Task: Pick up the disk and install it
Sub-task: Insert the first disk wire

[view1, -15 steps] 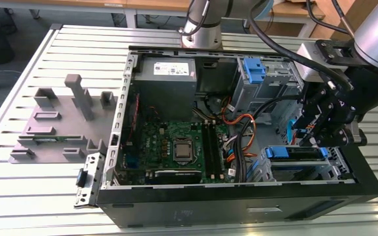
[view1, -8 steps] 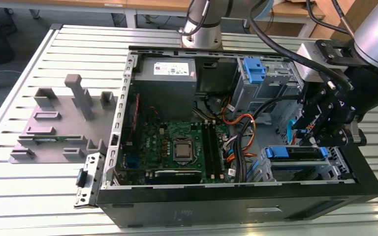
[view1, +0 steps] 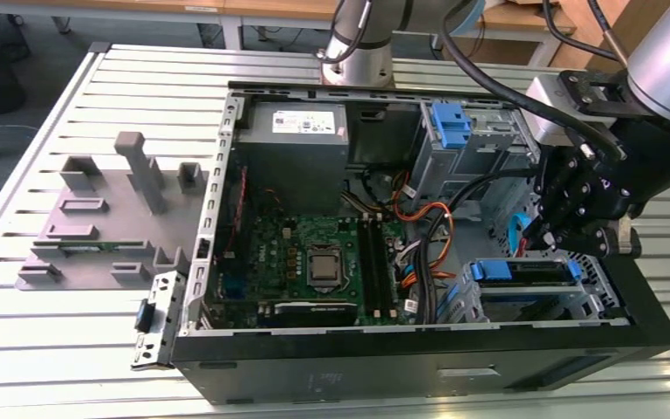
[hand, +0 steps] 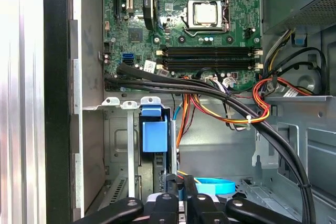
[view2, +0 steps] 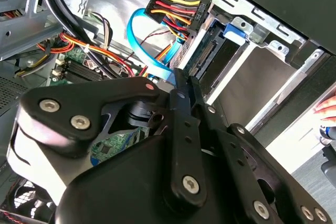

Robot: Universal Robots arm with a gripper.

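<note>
The disk stands on edge inside the metal drive cage at the case's corner on the exterior view's right, its blue carrier bracket facing up. In the first wrist view the disk's blue bracket sits down in the cage slot. In the second wrist view the disk's connector edge faces the loose cables. My gripper hangs just above the cage, beside the disk and apart from it. Its thin black fingers are pressed together in both wrist views, with nothing between them.
A blue flat cable and a red-yellow power plug hang close to the disk. Thick black cables cross the case above the motherboard. A grey power supply, another blue bracket and a grey fixture lie further off.
</note>
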